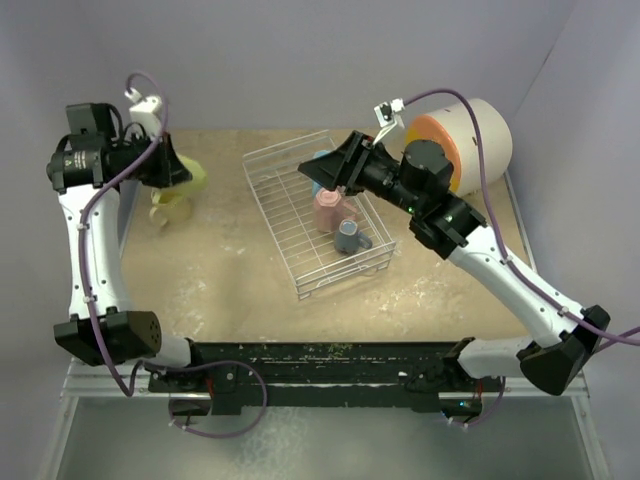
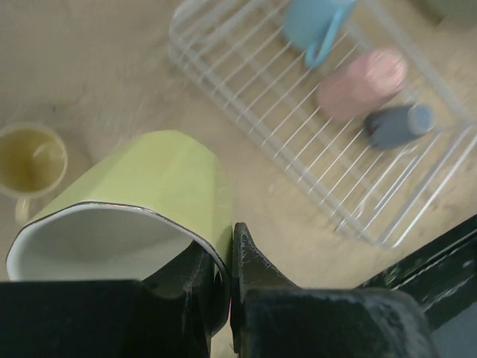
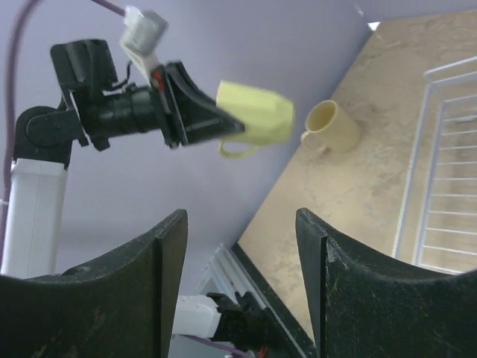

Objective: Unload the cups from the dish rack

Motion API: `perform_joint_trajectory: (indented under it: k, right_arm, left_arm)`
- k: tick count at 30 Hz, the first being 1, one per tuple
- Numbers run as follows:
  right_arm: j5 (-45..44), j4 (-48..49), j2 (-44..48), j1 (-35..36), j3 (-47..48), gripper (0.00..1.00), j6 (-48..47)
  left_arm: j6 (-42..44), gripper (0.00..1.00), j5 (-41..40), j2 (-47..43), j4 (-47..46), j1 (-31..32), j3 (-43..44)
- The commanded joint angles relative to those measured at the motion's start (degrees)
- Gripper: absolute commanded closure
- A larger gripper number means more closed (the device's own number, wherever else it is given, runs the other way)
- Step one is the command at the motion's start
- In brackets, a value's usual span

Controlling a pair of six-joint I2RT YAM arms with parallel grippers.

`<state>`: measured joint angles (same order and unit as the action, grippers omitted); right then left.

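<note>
Left wrist: left hand (image 2: 227, 257) pinches lime green mug (image 2: 149, 186) rim; right hand (image 3: 240, 224) spread, empty.

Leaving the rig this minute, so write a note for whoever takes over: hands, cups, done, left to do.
Left hand shut on the green cup by its rim, held up left of the rack. Right hand open, empty, over the rack.
Yellow cup stands on the table left of the rack; blue cup, pink cup and grey-blue cup sit in it.
Done: two cups out. Left: set the green one down, unload three.
</note>
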<state>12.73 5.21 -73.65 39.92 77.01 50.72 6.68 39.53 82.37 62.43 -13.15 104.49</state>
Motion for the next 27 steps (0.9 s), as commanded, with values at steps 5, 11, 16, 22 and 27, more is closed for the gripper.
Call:
perform_joint_trajectory:
  k: [5,11,16,22,27]
  right_arm:
    - [-8.61,-15.43,-1.98,0.33,4.75,0.38,-7.2]
    - [-9.56,-15.94,-2.29,0.33,4.35,0.38,-8.22]
    - [-9.72,-16.28,-1.57,0.67,3.72,0.38,-8.37]
    - [-10.08,-16.17,-0.13,0.83,1.92,0.38,-8.26]
    - [-9.9,-16.23,0.69,0.85,2.02,0.38,-8.35]
  left_arm:
    - [28.52,1.0,-26.16,-9.03,6.1,2.0,-17.03]
    - [32.65,1.0,-35.03,-13.48,-4.45,2.0,-29.76]
    - [32.32,1.0,-38.37,-11.23,-11.68,2.05,-35.99]
    - [32.6,1.0,-39.33,-9.32,-19.56,2.03,-40.96]
    - [32.44,1.0,-37.51,-5.28,-20.98,0.84,-40.69]
